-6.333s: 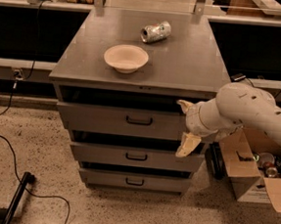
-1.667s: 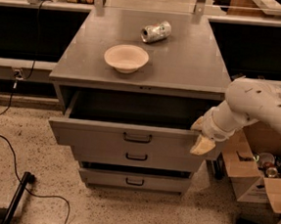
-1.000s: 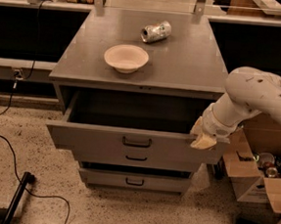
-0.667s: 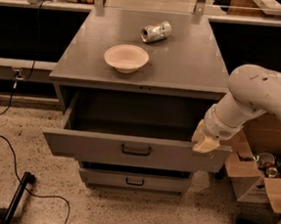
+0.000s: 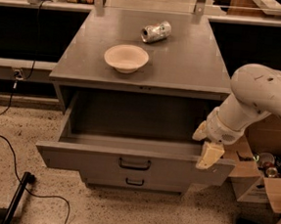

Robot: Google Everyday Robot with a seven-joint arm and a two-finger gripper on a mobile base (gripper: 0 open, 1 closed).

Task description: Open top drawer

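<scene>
The top drawer [image 5: 92, 162] of a grey metal cabinet [image 5: 189, 64] is standing far out over the speckled floor [image 5: 122, 213], its dark interior lying open to view and its small black bar handle [image 5: 134, 163] facing the room. At the right end of the drawer front, the robot's gripper [image 5: 201, 150] is opening at the upper edge, one cream finger resting on the edge and the other lifted above it. The white arm [image 5: 259, 97] is reaching in from the right, bending down past the cabinet's corner. On the cabinet top, a pale bowl [image 5: 126, 57] is resting near the front, and a crushed can [image 5: 156, 31] is lying on its side farther back, well apart from the bowl. Below the open drawer, a narrower drawer [image 5: 135, 182] is sitting closed. A cardboard box [image 5: 252, 185] is standing just beside the cabinet on the right, and a black cable [image 5: 7, 144] is trailing across the floor on the left.
</scene>
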